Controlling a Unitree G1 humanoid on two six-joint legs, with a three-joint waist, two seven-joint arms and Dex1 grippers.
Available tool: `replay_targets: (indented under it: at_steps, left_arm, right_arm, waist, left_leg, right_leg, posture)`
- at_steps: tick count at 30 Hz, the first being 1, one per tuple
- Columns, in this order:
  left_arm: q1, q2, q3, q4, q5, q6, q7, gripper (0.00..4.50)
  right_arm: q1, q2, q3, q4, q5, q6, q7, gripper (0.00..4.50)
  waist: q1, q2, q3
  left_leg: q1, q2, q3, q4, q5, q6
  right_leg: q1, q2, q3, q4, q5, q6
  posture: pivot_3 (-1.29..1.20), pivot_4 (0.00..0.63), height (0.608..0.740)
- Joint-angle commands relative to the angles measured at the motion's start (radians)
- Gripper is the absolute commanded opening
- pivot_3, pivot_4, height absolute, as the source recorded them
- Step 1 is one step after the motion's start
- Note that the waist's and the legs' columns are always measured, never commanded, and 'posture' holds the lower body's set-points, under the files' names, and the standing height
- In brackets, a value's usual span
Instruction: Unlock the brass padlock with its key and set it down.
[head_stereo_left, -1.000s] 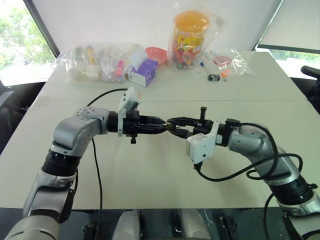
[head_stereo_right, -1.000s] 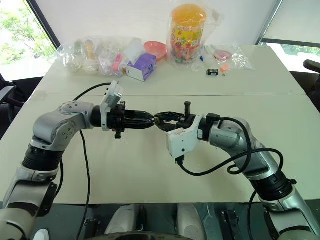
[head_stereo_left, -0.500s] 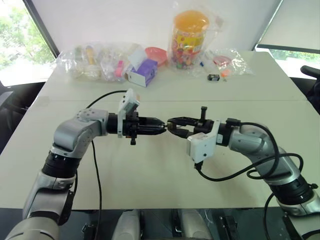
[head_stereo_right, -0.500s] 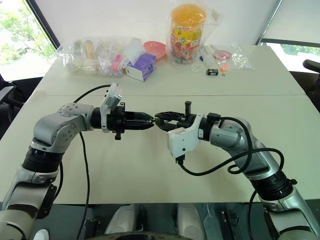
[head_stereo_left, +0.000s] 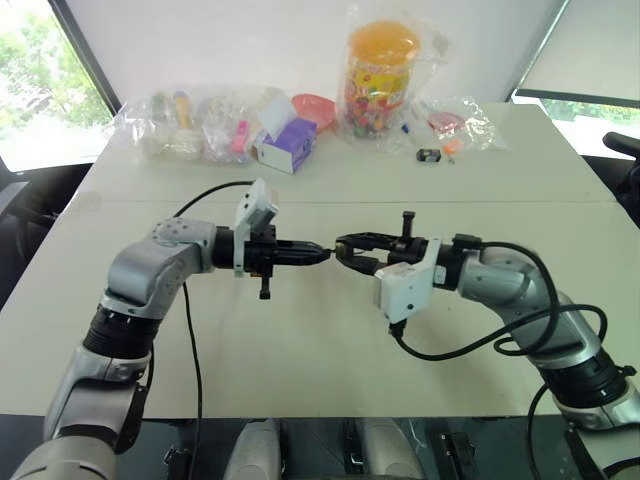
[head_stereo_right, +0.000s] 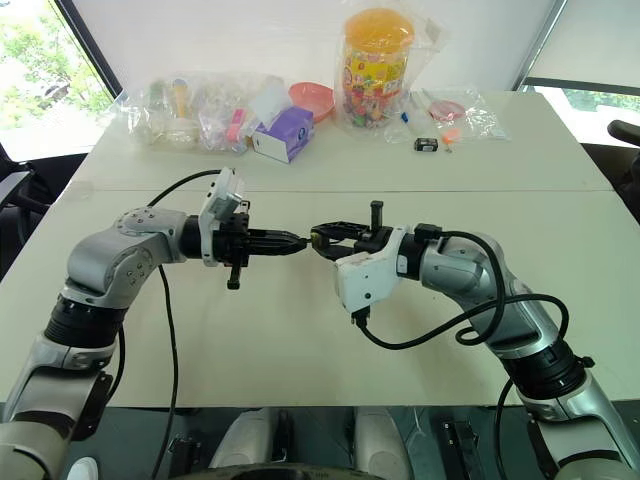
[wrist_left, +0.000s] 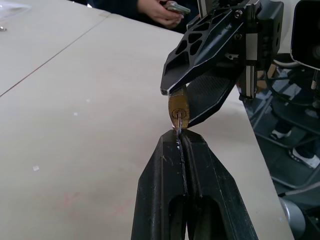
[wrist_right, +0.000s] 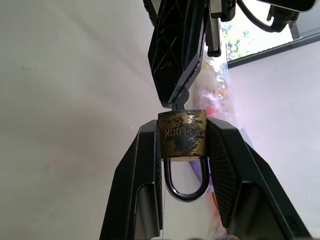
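Observation:
Both arms meet tip to tip above the middle of the table. My right gripper is shut on the brass padlock, one finger on each side of its body. The dark shackle hangs back between the fingers. The key, a thin silvery strip, sticks into the keyhole on the padlock's free end. My left gripper is shut on the key, its two fingers pressed flat together around the key's head.
Clear plastic bags of small items line the table's far side, with a purple box, a pink bowl, an orange-lidded candy jar and a small black item. A person's hand shows beyond the table.
The left gripper's fingers, open a second ago, have come together on the key at the padlock's end. Both arms have held their places.

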Motion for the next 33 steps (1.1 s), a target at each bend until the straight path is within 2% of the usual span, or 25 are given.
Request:
replay_targets:
  at_steps: [1,9,16,20,24,29,33]
  left_arm:
    - [-0.013,-0.021,0.003,-0.024,0.039,-0.094,0.008,0.03]
    - [0.022,-0.038,-0.024,-0.047,0.127,-0.285,-0.029,0.03]
    - [0.032,-0.074,-0.063,-0.033,0.239,-0.551,-0.064,0.03]
    - [0.025,-0.094,-0.061,-0.024,0.257,-0.602,-0.067,0.03]
    - [0.011,-0.097,-0.023,-0.033,0.175,-0.373,-0.014,0.03]
    - [-0.016,-0.073,0.041,-0.044,-0.038,0.065,0.032,0.03]
    - [-0.001,-0.052,0.077,-0.064,-0.169,0.264,0.032,0.03]
  right_arm:
    - [-0.011,0.003,-0.012,-0.056,0.039,0.015,0.022,0.70]
    - [-0.005,0.023,0.000,-0.051,0.109,0.088,0.077,0.70]
    - [-0.031,0.060,-0.005,-0.068,0.331,0.410,0.186,0.70]
    - [-0.051,0.057,-0.008,-0.066,0.356,0.471,0.204,0.70]
    - [-0.064,0.059,-0.015,-0.057,0.324,0.438,0.188,0.70]
    - [-0.070,0.033,-0.001,-0.013,0.174,0.219,0.140,0.70]
    - [-0.067,0.028,0.001,0.014,0.125,0.123,0.123,0.70]
  waist:
    - [0.000,0.000,0.000]
    - [0.000,0.000,0.000]
    - [0.001,0.000,0.000]
    - [0.001,0.000,0.000]
    - [0.001,0.000,0.000]
    - [-0.001,0.000,0.000]
    - [-0.005,0.000,0.000]
  left_leg:
    - [0.000,0.000,0.000,0.000,0.000,0.000]
    - [0.000,0.000,0.000,0.000,0.000,0.000]
    - [0.000,0.000,0.000,0.000,0.000,0.000]
    - [0.000,0.000,0.000,0.000,0.000,0.000]
    - [0.000,0.000,0.000,0.000,0.000,0.001]
    - [0.000,0.000,0.000,0.000,0.000,0.001]
    - [0.000,0.001,-0.001,0.000,0.000,0.001]
  right_leg:
    - [0.000,0.000,0.000,0.000,0.000,0.000]
    - [0.000,0.000,0.000,0.000,0.000,0.000]
    - [0.000,0.000,0.000,0.000,0.000,0.000]
    - [0.000,0.000,0.000,0.000,0.000,0.000]
    - [0.000,0.000,0.000,0.000,0.000,0.000]
    - [0.000,0.000,0.000,0.000,0.000,0.000]
    - [0.000,0.001,0.000,0.000,0.000,0.000]
  posture:
    - [0.00,0.150,0.740]
    - [0.00,0.150,0.740]
    - [0.00,0.150,0.740]
    - [0.00,0.150,0.740]
    - [0.00,0.150,0.740]
    - [0.00,0.150,0.740]
    - [0.00,0.150,0.740]
